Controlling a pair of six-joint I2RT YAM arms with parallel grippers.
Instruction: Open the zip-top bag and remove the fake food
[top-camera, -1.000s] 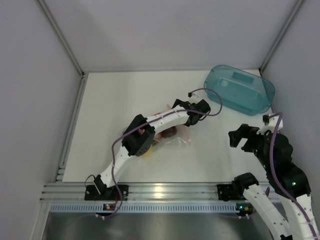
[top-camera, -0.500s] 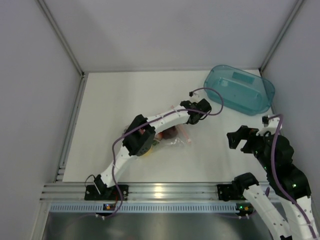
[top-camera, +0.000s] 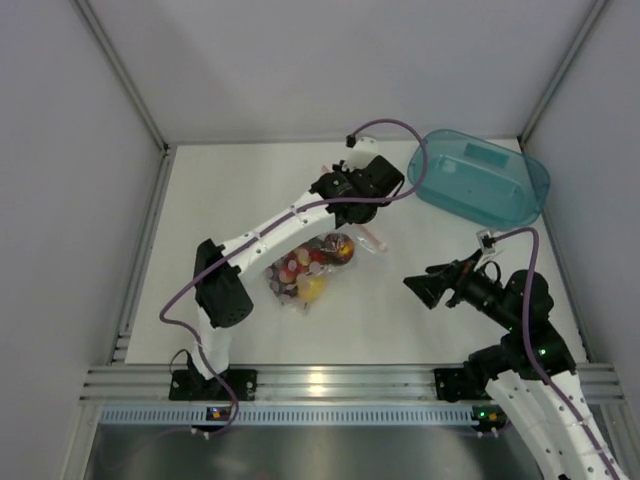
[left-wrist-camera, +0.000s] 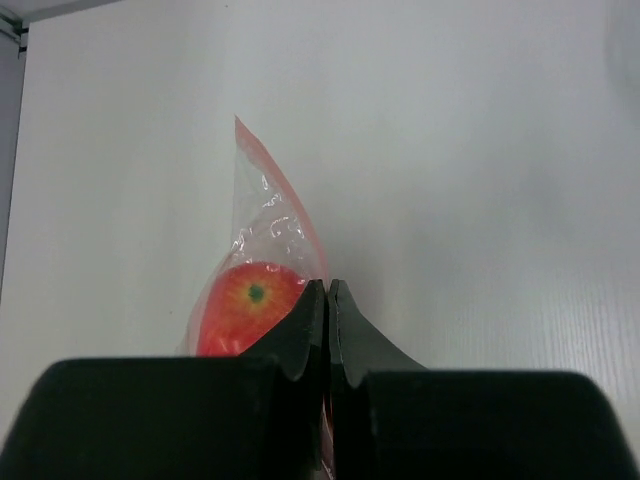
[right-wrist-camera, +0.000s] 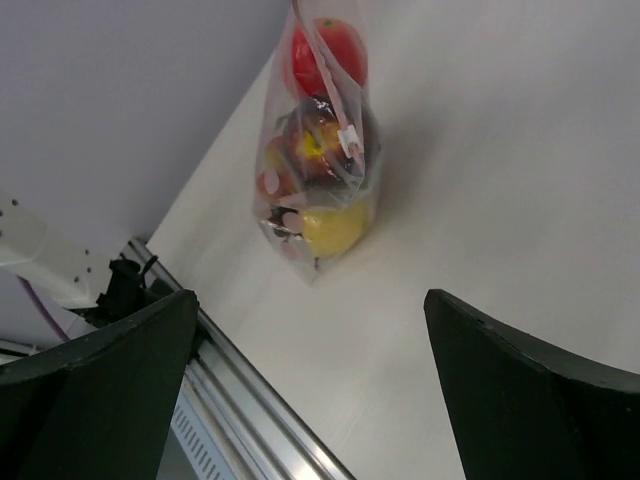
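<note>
The clear zip-top bag (top-camera: 310, 268) holds the fake food: a red apple (left-wrist-camera: 248, 300), dark grapes (right-wrist-camera: 318, 130), a yellow lemon (right-wrist-camera: 335, 225) and small red berries. My left gripper (left-wrist-camera: 327, 290) is shut on the bag's pink-red zip edge (left-wrist-camera: 290, 205), right beside the apple. In the top view that left gripper (top-camera: 348, 212) is at the bag's far end, and the bag trails toward the near left. My right gripper (right-wrist-camera: 310, 300) is open and empty. It points at the bag from the right (top-camera: 418, 285) with a gap of table between them.
A teal translucent tub (top-camera: 480, 180) lies at the back right, close to the left wrist. The aluminium rail (top-camera: 320, 380) runs along the near edge. Grey walls enclose the white table (top-camera: 230, 200) on three sides.
The left gripper shut on the bag's zip edge and lifted it up, raising the bag off the table. The right gripper swung left and now faces the bag.
</note>
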